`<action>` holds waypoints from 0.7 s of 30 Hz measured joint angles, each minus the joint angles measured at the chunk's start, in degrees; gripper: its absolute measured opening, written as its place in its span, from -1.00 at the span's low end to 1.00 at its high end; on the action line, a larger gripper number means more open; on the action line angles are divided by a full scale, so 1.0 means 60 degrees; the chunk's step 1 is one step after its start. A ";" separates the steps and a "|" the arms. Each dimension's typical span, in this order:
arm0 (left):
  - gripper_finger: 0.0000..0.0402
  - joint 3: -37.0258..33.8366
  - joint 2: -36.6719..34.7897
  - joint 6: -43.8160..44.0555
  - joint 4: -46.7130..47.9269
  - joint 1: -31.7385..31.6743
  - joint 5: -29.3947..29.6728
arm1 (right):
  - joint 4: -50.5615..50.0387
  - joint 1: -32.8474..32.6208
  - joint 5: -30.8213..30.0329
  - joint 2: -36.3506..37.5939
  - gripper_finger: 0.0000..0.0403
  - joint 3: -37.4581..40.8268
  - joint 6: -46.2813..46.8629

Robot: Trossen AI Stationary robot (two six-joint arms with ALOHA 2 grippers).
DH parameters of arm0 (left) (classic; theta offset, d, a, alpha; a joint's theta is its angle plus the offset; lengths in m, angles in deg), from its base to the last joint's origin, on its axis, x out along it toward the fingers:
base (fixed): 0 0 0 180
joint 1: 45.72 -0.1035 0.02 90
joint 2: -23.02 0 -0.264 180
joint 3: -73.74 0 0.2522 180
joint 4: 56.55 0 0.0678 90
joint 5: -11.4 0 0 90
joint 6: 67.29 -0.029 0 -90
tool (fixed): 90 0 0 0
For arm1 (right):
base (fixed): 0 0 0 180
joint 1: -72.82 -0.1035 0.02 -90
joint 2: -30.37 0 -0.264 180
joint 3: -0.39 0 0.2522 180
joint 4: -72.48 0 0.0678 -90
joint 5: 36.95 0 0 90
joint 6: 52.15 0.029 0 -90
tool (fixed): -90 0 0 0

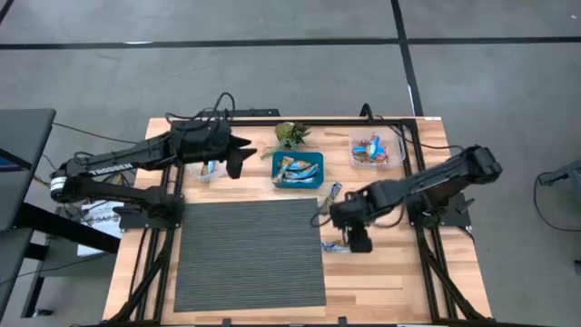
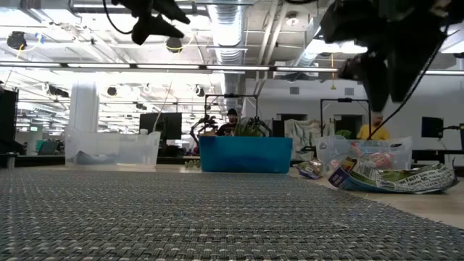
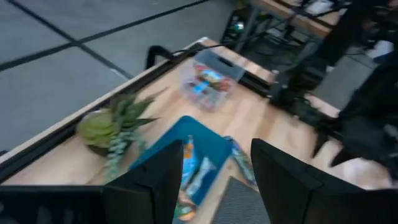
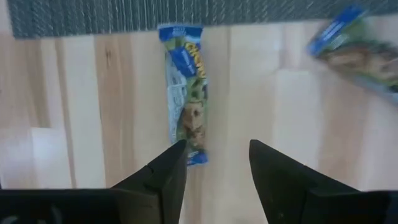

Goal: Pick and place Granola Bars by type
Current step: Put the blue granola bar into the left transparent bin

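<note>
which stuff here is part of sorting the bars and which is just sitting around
Part of the job:
- loose bar under the open right gripper
- second loose bar
- blue bin
- clear bins

Just there:
- plant
- grey mat

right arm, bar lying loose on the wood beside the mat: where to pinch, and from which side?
Judging by its pose, come straight down with the right gripper, which is open above the blue-and-green bar. The bar lies flat and alone on the wooden table, so pinch mid-length across its narrow width, fingers on the two long edges.
</note>
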 joint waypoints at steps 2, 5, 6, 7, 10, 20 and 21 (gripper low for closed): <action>-0.10 0.0000 0.0000 0.0004 -0.0169 0.0107 -0.0230 | 0.0217 -0.0194 0.0001 -0.0411 -0.19 0.0000 0.0390; -0.10 0.0000 0.0002 0.0004 -0.0213 0.0235 -0.0706 | 0.0430 -0.0419 0.0002 -0.0930 -0.19 0.0000 0.1141; -0.10 0.0000 0.0004 0.0004 -0.0219 0.0263 -0.0851 | 0.0561 -0.0498 0.0000 -0.1095 -0.19 0.0000 0.1453; -0.10 0.0000 -0.0002 0.0004 -0.0221 0.0295 -0.1007 | 0.0580 -0.0576 -0.0002 -0.1238 -0.18 0.0000 0.1680; -0.10 0.0000 -0.0015 -0.0003 -0.0247 0.0369 -0.1349 | 0.0556 -0.0812 0.0012 -0.1605 -0.14 -0.0006 0.1813; -0.10 0.0000 -0.0015 -0.0255 -0.0206 0.0684 -0.1810 | 0.0619 -0.1024 0.0494 -0.2841 -0.06 -0.0007 0.2061; -0.10 0.0000 -0.0015 -0.0257 -0.0215 0.0685 -0.1814 | 0.0686 -0.1012 0.0494 -0.2993 -0.07 -0.0007 0.2068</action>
